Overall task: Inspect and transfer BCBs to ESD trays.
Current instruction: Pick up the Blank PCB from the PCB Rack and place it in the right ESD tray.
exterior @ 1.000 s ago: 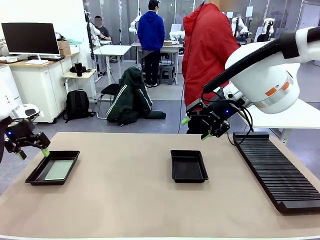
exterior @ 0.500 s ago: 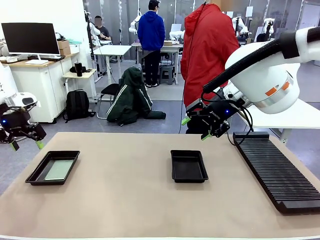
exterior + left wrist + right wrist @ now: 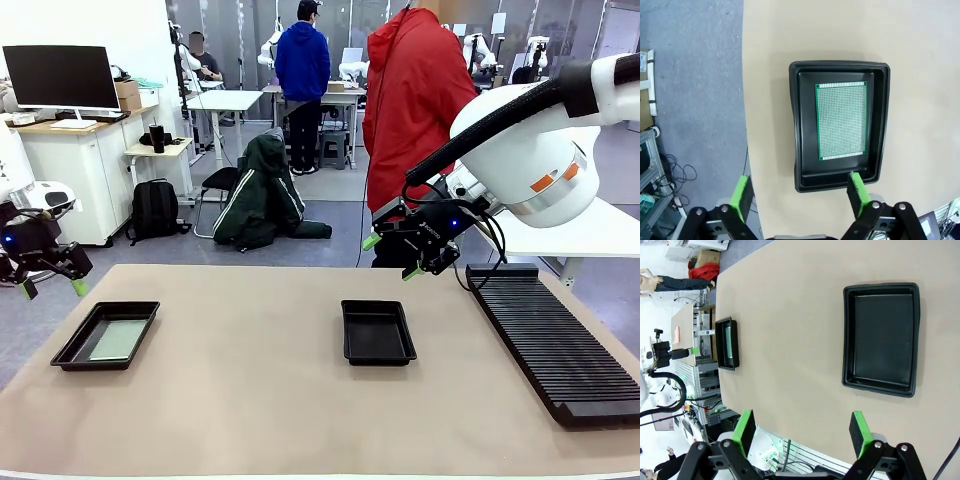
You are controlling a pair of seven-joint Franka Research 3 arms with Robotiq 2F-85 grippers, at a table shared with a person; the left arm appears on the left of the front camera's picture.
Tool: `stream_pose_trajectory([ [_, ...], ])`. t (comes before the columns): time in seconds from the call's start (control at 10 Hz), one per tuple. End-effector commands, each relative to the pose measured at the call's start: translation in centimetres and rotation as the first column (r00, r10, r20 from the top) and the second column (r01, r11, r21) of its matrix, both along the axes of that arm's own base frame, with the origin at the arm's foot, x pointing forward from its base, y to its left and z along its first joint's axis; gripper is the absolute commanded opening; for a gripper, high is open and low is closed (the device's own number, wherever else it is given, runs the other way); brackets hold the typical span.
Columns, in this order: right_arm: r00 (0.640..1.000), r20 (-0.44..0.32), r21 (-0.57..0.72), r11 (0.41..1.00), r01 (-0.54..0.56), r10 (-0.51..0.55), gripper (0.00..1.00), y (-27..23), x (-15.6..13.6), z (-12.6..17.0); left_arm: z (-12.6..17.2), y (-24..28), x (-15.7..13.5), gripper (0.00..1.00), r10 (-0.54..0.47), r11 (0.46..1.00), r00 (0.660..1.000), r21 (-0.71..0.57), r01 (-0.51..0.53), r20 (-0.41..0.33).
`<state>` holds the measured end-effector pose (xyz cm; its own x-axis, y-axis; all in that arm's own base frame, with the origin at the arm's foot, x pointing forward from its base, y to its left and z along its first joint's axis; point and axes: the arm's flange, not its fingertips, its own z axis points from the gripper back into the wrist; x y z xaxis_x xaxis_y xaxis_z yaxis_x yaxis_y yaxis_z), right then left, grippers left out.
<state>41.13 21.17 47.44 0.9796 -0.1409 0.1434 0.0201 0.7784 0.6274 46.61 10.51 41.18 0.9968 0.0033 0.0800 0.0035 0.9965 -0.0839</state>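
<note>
BCB (image 3: 841,121) lies lengthwise, seemingly flat, in tray (image 3: 800,125).

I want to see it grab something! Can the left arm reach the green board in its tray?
Probably yes. The left gripper hangs open, up beside the tray, with nothing between, and the board lies uncovered inside. Pinching it flat may be tricky.

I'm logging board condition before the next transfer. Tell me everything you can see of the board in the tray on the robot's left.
The board is a thin, flat rectangle, pale grey-green, covered in a fine grid of dots, with a darker green edge and a pale strip at each short end. It lies flat on the floor of the black tray, aligned with it, nearer one long wall than the other. Only the tray touches it; nothing rests on it.
</note>
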Motion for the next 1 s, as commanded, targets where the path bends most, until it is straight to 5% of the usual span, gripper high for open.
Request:
stream_pose_trajectory([
  [0.0, 1.0, -0.001, 0.0, 1.0, 0.019, -0.019, 1.0, 0.2, -0.05, -0.07, -0.23, 0.13, 0.01, 1.0, -0.001, 1.0, 1.0, -0.001, 0.001, 0.011],
  [0.9, 1.0, -0.001, 0.0, 1.0, 0.019, -0.019, 1.0, 0.2, -0.05, -0.07, -0.23, 0.13, 0.01, 1.0, -0.001, 1.0, 1.0, -0.001, 0.001, 0.011],
])
